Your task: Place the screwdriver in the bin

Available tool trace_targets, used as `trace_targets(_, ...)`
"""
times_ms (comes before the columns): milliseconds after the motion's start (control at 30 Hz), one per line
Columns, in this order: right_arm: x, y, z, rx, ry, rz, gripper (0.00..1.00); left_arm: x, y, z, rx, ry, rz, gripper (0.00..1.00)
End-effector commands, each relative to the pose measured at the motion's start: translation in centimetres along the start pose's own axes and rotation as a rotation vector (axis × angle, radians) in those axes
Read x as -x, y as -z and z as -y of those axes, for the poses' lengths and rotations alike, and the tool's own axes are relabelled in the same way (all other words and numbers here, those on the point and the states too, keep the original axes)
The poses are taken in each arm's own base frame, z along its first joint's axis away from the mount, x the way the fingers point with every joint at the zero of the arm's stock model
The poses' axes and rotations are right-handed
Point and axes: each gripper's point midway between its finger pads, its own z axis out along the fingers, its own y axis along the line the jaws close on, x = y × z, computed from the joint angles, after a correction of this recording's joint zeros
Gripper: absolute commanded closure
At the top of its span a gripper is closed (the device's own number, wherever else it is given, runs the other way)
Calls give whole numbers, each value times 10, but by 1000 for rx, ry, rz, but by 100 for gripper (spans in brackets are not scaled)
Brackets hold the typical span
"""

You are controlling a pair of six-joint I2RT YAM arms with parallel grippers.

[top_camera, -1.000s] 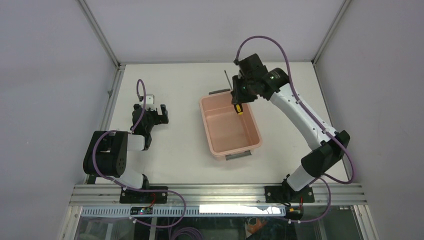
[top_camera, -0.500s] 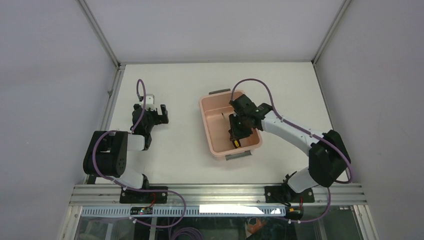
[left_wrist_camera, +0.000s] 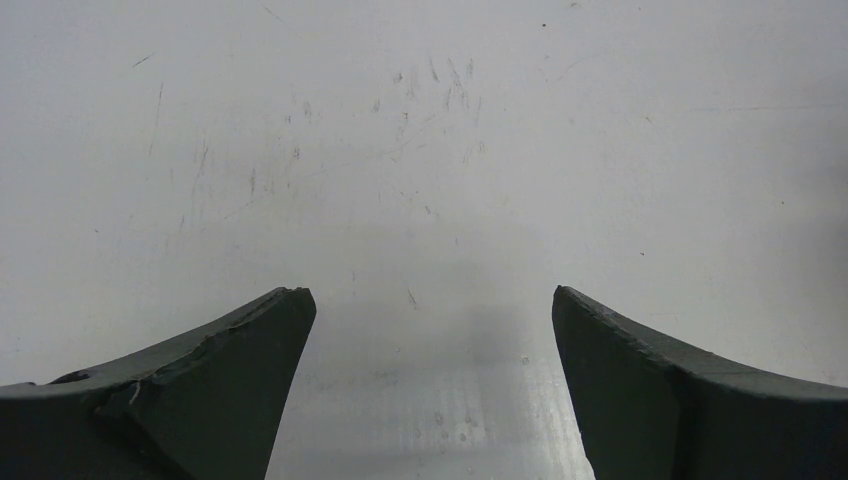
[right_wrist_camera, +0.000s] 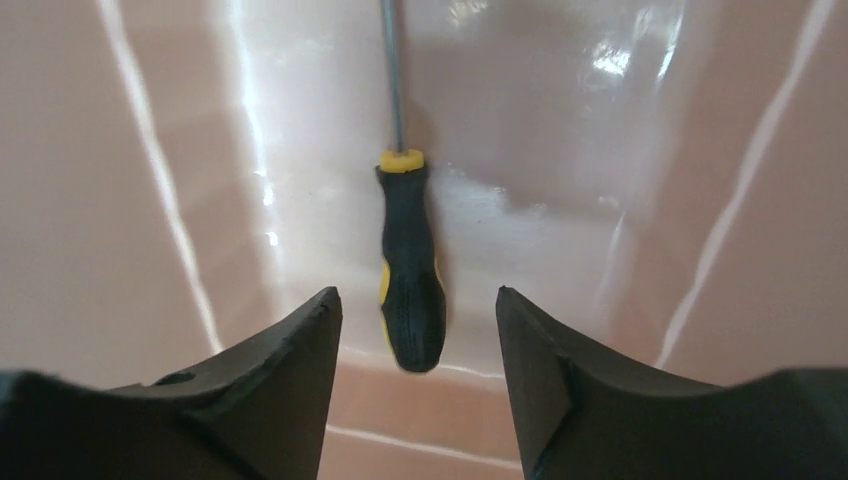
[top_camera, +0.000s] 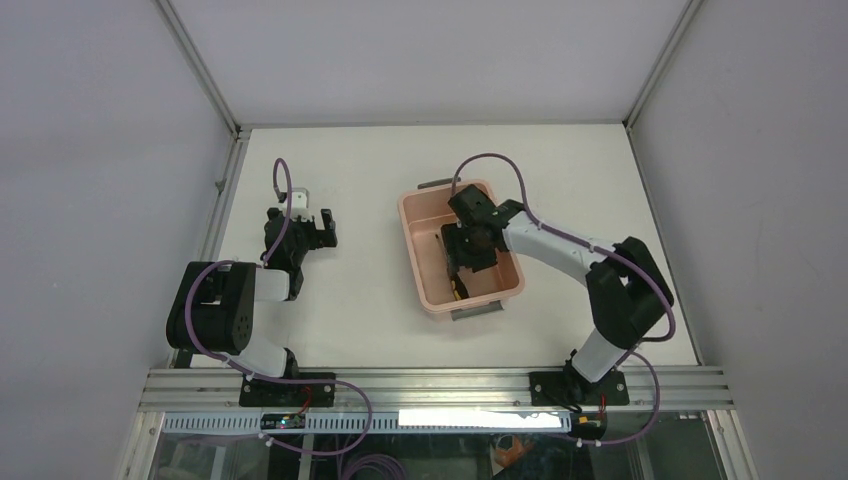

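The screwdriver [right_wrist_camera: 410, 290], black and yellow handle with a thin metal shaft, lies on the floor of the pale pink bin [right_wrist_camera: 120, 200]. Its handle end points toward my right gripper [right_wrist_camera: 415, 295], which is open just above it, and neither finger touches the handle. In the top view the right gripper [top_camera: 462, 262] reaches down inside the bin [top_camera: 415, 250], and a bit of the screwdriver [top_camera: 459, 289] shows near the bin's near end. My left gripper [top_camera: 312, 228] rests open over bare table at the left, and the left wrist view shows nothing between the fingers of that gripper [left_wrist_camera: 432, 295].
The bin has a grey handle at its far end [top_camera: 439, 183] and another at its near end [top_camera: 475, 313]. Metal frame rails border the white table [top_camera: 350, 300]. Grey walls close in both sides.
My right arm came down from above the bin's far end into the bin and moved toward its near end. Its jaws opened, and the screwdriver now lies loose on the bin floor. The left arm stayed still.
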Motion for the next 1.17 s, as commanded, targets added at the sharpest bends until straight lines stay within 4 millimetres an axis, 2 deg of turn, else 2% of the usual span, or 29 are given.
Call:
trace_targets(0,48,78,-21,68,33,212,35,17,1,6,-17,16,54,1)
trace_targets(100,77,125,-10,2,85,380,19,17,1,6,-17,15,54,1)
trace_targets(200,95,157,6,-95,121,461,9,17,1,6,-16,15,55,1)
trace_targets(267,104,173,27,-181,107,497,1,17,1,6,-15,15,54,1)
trace_targets(367,111,194,70,-271,19,522,1,17,1,6,-17,15,54,1)
trace_targets(533,108,223,155,-377,-169,555,1,17,1,6,-18,15,55,1)
trace_targets(633,103,230,199,-412,-236,561,1,17,1,6,-16,15,54,1)
trace_targets(700,100,231,220,-428,-277,560,1,17,1,6,-16,15,55,1)
trace_targets(800,103,238,236,-442,-316,603,1,17,1,6,-17,15,54,1)
trace_targets(900,104,248,241,-481,-306,646,1,17,1,6,-16,15,54,1)
trace_targets(1033,96,245,249,-524,-318,638,3,17,1,6,-17,15,55,1)
trace_targets(1133,99,245,246,-502,-326,649,2,17,1,6,-17,15,54,1)
